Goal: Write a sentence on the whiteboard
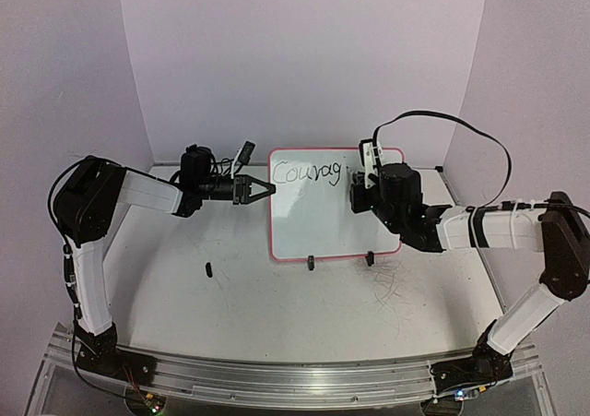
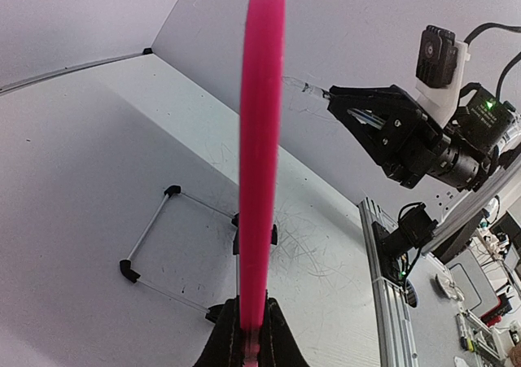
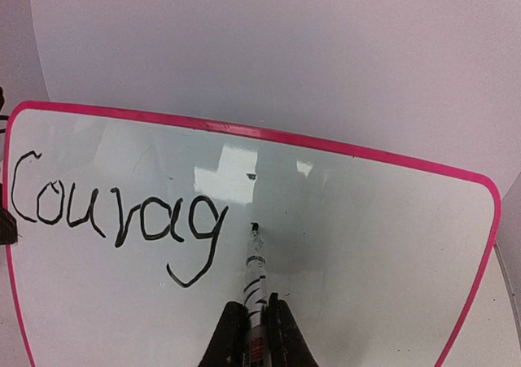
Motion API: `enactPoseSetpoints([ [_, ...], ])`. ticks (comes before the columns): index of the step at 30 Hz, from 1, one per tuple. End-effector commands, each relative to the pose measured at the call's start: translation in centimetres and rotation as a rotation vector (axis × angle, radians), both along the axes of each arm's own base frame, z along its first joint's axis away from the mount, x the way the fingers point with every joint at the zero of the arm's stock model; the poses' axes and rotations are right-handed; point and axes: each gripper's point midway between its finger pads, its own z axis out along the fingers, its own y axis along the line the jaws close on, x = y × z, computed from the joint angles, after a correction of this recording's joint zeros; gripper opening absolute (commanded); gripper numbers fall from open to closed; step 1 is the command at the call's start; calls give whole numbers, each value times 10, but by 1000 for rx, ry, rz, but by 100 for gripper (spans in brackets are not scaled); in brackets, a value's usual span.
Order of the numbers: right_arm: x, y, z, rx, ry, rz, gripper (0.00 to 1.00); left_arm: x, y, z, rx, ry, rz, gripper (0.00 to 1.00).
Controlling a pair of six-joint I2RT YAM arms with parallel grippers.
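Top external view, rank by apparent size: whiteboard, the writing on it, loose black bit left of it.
1. glossy white rectangular whiteboard with pink frame
2. black handwritten word Courag
3. small black loose piece on the table
Gaps are wide; nearness doesn't change the order.

The scuffed white table (image 1: 277, 314) bears the whiteboard (image 1: 313, 222) and a small black piece (image 1: 208, 269).

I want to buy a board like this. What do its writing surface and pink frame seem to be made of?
The whiteboard face looks like a glossy coated white sheet, perhaps melamine or painted metal: it mirrors bright light patches. The frame looks like smooth moulded pink plastic, evenly coloured with rounded corners. Neither is certain.
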Motion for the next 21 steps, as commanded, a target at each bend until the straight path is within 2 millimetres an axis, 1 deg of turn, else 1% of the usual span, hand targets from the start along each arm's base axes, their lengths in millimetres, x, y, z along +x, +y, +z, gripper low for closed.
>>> enactPoseSetpoints([
  [1, 2, -8, 5, 33, -15, -35, 0, -18, -7, 33, -38, -66, -68, 0],
  [4, 2, -10, 4, 45, -10, -40, 0, -18, -7, 33, -37, -65, -67, 0],
  [7, -1, -1, 8, 51, -18, 21, 0, -18, -7, 33, -38, -66, -68, 0],
  [10, 0, 3, 9, 59, -20, 34, 0, -18, -7, 33, -38, -66, -69, 0],
  [18, 1, 10, 6, 58, -5, 65, 0, -18, -7, 33, -38, -66, -68, 0],
  [21, 1, 9, 3, 56, 2, 57, 0, -19, -7, 33, -38, -66, -69, 0],
])
